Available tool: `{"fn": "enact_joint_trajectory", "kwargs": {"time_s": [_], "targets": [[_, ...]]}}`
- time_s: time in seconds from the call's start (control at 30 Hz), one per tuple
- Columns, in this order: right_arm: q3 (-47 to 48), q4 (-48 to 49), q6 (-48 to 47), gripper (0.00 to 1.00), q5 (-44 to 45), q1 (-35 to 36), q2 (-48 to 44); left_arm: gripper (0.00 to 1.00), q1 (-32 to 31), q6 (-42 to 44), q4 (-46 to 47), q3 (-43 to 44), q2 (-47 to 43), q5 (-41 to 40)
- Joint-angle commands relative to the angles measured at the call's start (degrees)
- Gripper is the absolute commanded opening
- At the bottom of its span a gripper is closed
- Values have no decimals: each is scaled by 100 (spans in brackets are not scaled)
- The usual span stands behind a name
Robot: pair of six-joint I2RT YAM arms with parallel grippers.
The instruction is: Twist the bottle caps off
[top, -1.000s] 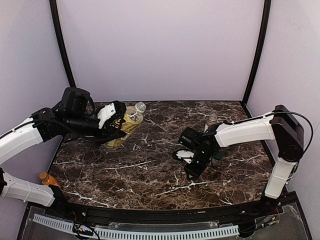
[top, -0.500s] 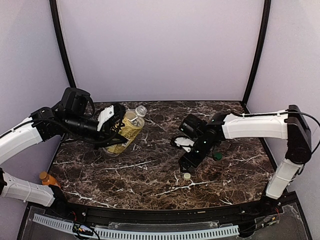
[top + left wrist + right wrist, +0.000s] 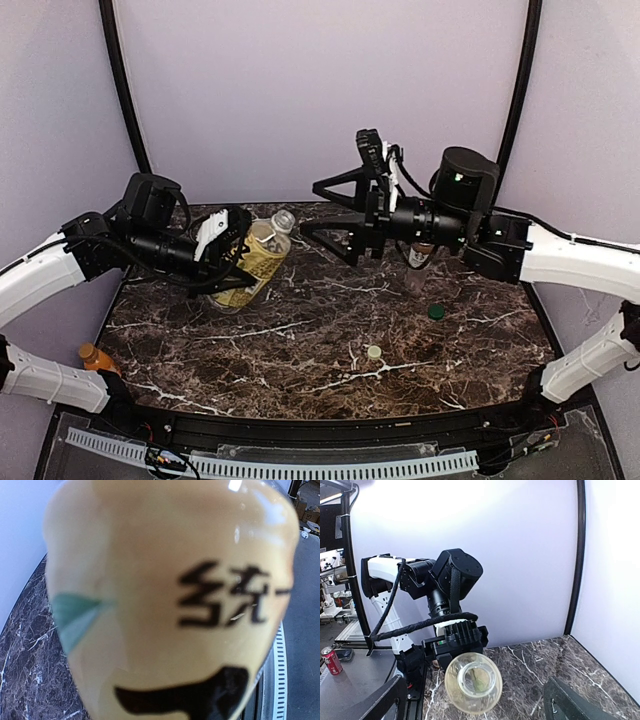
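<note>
My left gripper (image 3: 230, 256) clamps the yellow-labelled bottle (image 3: 262, 244), neck tilted toward my right gripper (image 3: 312, 208), whose jaws are spread wide

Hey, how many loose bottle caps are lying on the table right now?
2. A green cap lies right of centre, and a cream cap lies nearer the front edge, to its left. Another could be hidden from view.

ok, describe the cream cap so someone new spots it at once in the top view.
On the dark marble table, look near the middle, towards the near edge. The small cream cap lies there, touching no bottle. Its neighbour, the dark green cap further back and right, almost vanishes against the marble; this one stands out pale.
</note>
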Motion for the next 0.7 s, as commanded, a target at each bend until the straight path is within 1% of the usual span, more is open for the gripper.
{"fn": "enact_joint_trajectory", "kwargs": {"time_s": [0.0,0.13,0.23,0.3,0.47,0.53,0.63,0.67], "targets": [[303,1204,166,93,-432,226,756,1,23,59,-110,215,8,141],[459,1331,318,89,-499,254,1073,1,23,60,-95,203,11,164],[352,1692,429,84,-592,249,1134,1,26,65,-95,178,6,163],[312,1894,527,77,-665,245,1202,1,24,69,-69,149,-1,160],[475,1814,687,57,-684,240,1439,1,23,48,-24,155,1,150],[511,1718,668,56,-692,232,1464,1,28,53,-28,170,-5,131],[495,1616,626,57,-623,221,1456,1,23,68,-37,157,-23,127],[491,1611,629,56,-605,216,1456,1,23,68,-28,133,-29,126]]}}
